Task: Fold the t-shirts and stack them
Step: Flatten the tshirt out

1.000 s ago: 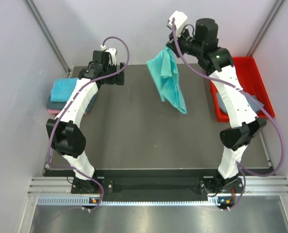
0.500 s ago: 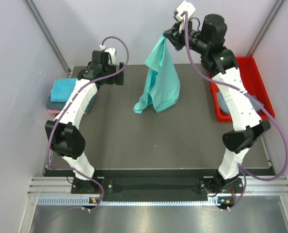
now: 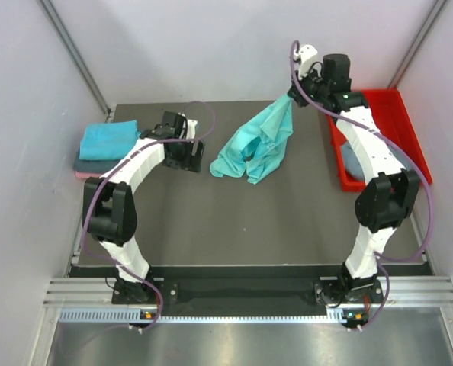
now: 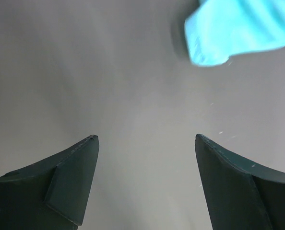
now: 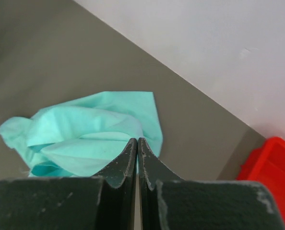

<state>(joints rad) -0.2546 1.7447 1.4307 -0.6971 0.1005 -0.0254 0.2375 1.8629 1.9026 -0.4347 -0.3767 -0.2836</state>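
Step in hand, by judgement: spreading out the teal t-shirt (image 3: 251, 146) for folding.
Location: hanging by a top edge from the right gripper (image 3: 293, 97) right of centre in the upper frame, slumping below into a crumpled heap on the table (image 3: 211, 221) mid-frame.
Right gripper: pinching fully shut on the cloth.
Left gripper (image 3: 194, 157): standing wide open, gripping nothing, hovering just left of the heap without touching it. Showing bare table between the fingers (image 4: 70, 182) in the left wrist view.
Next move, by judgement: calling for reaching right to a free edge, closing on it, then drawing the shirt flat between both arms.
Surroundings: folded stack (image 3: 104, 149) sitting at upper left, comprising turquoise t-shirt (image 3: 108, 137) over slate grey-blue t-shirt (image 3: 89, 162) over pink t-shirt (image 3: 83, 174). Red tray (image 3: 398, 107) sitting at upper right, holding a grey-blue garment (image 3: 351, 163).
In the way: bunching and overlapping folds, likely hiding hems and sleeves.
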